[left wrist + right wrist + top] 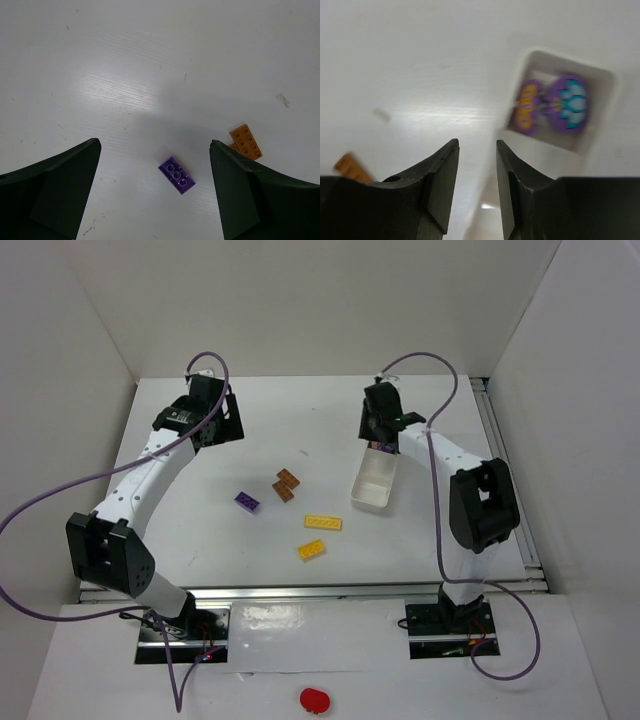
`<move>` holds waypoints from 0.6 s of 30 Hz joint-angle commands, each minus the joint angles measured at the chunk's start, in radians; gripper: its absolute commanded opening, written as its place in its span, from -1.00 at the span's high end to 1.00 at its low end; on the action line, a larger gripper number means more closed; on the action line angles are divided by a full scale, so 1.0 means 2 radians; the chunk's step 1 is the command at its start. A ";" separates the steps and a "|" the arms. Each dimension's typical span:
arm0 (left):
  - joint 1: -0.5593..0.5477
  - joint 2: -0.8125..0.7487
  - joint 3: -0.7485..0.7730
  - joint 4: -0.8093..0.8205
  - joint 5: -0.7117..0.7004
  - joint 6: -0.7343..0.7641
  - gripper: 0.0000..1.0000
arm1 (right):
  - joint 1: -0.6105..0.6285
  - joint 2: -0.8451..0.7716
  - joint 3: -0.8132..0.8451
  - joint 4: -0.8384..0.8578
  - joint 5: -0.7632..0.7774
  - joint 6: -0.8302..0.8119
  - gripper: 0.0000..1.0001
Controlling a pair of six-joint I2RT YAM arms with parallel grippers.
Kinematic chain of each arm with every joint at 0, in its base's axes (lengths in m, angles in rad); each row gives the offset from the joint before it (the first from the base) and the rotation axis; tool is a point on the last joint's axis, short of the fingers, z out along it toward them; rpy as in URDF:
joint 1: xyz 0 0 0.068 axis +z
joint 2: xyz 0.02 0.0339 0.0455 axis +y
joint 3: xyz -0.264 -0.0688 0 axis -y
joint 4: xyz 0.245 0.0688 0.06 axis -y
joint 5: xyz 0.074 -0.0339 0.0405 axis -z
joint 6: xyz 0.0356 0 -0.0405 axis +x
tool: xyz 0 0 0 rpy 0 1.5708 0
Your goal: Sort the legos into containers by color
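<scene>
A purple lego (247, 501) lies on the table left of centre. Two orange-brown legos (287, 483) lie together beside it, and two yellow legos (322, 522) lie nearer the front. The white tray (373, 485) lies at centre right. My left gripper (212, 428) is open and empty, high above the table at the back left. In its wrist view the gripper (155, 145) frames the purple lego (176, 175), with an orange-brown lego (245, 141) by the right finger. My right gripper (380, 440) hangs over the tray's far end. It (477, 145) is slightly open and empty. Two blurred purple pieces (550, 105) lie in a tray compartment (542, 54).
A red blob (315, 699) lies on the near ledge in front of the arm bases. White walls close in the table at the back and both sides. An orange-brown lego (350, 167) shows at the left edge of the right wrist view.
</scene>
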 commanded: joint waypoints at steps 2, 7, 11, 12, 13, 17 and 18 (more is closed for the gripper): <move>0.007 -0.003 0.011 -0.010 -0.006 -0.018 -1.00 | 0.097 -0.020 0.026 0.012 -0.089 -0.088 0.03; 0.048 -0.003 0.016 -0.052 0.004 -0.066 -1.00 | 0.212 0.041 0.069 0.007 -0.147 -0.152 -0.52; 0.098 0.002 0.021 -0.069 0.031 -0.089 -1.00 | 0.267 0.089 0.108 0.008 -0.158 -0.172 -0.66; 0.115 0.002 0.021 -0.069 0.042 -0.095 -1.00 | 0.273 0.108 0.117 0.013 -0.163 -0.179 -0.69; 0.124 -0.003 0.021 -0.073 0.047 -0.100 -1.00 | 0.273 0.118 0.136 0.013 -0.168 -0.183 -0.72; 0.165 -0.003 0.021 -0.078 0.078 -0.115 -1.00 | 0.293 0.169 0.185 0.013 -0.185 -0.194 -0.77; 0.180 -0.003 0.021 -0.078 0.093 -0.115 -1.00 | 0.299 0.178 0.191 0.013 -0.176 -0.199 -0.77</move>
